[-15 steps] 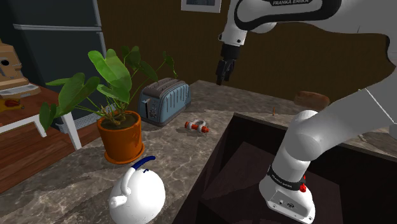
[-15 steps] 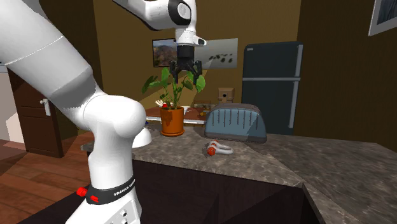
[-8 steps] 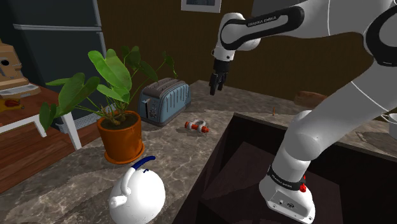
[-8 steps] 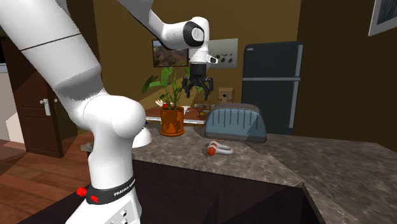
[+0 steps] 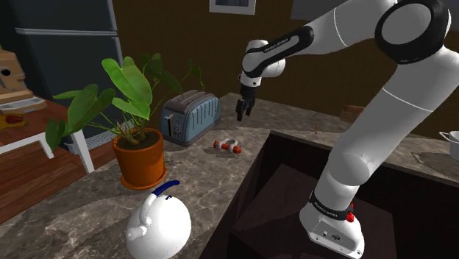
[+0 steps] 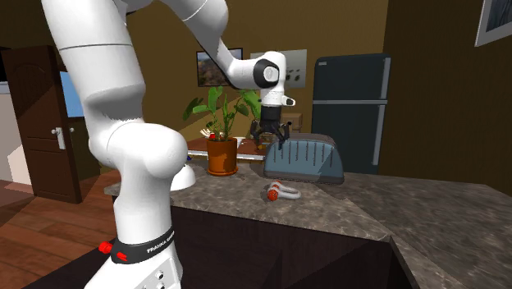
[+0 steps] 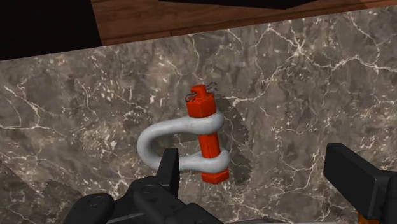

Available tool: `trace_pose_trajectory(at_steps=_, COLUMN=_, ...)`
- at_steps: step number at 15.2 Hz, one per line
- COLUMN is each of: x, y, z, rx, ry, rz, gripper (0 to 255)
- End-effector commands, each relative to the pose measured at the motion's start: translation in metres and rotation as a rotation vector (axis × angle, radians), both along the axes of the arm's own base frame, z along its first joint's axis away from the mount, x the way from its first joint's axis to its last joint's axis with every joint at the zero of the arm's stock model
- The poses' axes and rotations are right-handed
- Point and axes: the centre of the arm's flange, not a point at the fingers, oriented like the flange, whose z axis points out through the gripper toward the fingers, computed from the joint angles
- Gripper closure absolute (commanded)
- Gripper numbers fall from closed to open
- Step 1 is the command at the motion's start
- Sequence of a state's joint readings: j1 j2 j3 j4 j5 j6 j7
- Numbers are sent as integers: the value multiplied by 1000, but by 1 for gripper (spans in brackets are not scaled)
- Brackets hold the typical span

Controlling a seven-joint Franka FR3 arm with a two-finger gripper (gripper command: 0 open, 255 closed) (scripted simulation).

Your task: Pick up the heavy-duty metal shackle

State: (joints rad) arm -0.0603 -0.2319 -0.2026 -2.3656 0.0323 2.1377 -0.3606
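Shoulder view: a silver shackle (image 5: pixel 227 146) with a red pin lies on the marble tabletop (image 5: pixel 198 180), right of a blue-grey toaster (image 5: pixel 190 115), the arm's jaws hanging above it. Second exterior view: the jaws hover open, well above the shackle (image 6: pixel 280 191). Wrist view: the open jaws sit off-centre over the shackle (image 7: pixel 191 145), so on descending, one finger (image 7: pixel 167 170) might strike its curved bow and knock it aside.

Your wrist view: one finger (image 7: pixel 168 173) of the hand (image 7: pixel 253 159) covers part of the shackle (image 7: pixel 207 143); both fingers run off-frame.
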Motion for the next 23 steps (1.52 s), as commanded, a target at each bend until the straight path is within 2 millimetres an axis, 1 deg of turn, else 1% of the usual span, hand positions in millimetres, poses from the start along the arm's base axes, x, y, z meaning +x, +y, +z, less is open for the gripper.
trace_pose_trajectory(at_steps=1, x=18, y=-12, z=-24, rx=-1, ry=4, rz=-2, gripper=0)
trace_pose_trajectory(at_steps=16, x=110, y=-92, z=-184, rx=7, ry=42, rz=-19, gripper=0)
trace_pose_trajectory(at_steps=17, x=113, y=-95, z=-189, rx=7, ry=43, rz=-20, gripper=0)
trace_pose_trajectory(at_steps=23, x=113, y=-95, z=-221, rx=7, ry=43, rz=-20, gripper=0)
